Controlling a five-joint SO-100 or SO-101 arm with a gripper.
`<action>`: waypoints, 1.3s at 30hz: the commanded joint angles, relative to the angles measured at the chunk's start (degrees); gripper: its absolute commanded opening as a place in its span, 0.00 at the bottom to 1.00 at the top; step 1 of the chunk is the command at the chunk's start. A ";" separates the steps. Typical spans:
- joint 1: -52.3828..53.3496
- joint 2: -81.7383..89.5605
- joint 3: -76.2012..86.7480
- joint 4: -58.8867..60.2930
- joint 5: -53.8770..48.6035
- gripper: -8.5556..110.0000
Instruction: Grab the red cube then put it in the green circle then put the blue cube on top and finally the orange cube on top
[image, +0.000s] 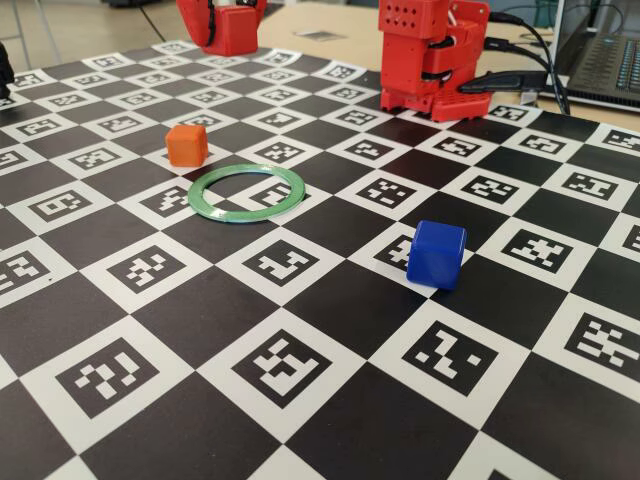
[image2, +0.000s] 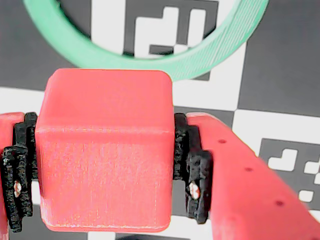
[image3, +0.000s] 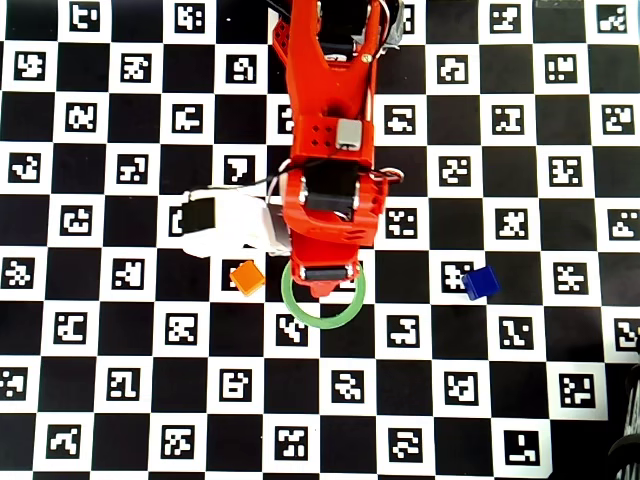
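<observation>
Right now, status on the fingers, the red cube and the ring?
Gripper shut on red cube. Held above green ring's near edge, not yet placed. Ring empty; orange cube beside it, blue cube apart.

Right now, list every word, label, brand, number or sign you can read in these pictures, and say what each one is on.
No readable text anywhere.
Checkerboard mat: the white squares hold black-and-white coded marker patterns, not letters or digits.
Red cube, held in the gripper: plain faces.
Orange cube, blue cube, green circle: no markings.
Red arm: no visible label.
Laptop at the fixed view's top right: keys too small to read.
</observation>
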 joint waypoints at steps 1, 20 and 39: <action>-1.93 0.62 -2.29 -2.55 1.32 0.08; -2.37 1.32 15.29 -17.75 1.14 0.08; 1.93 1.05 18.19 -20.48 -2.55 0.08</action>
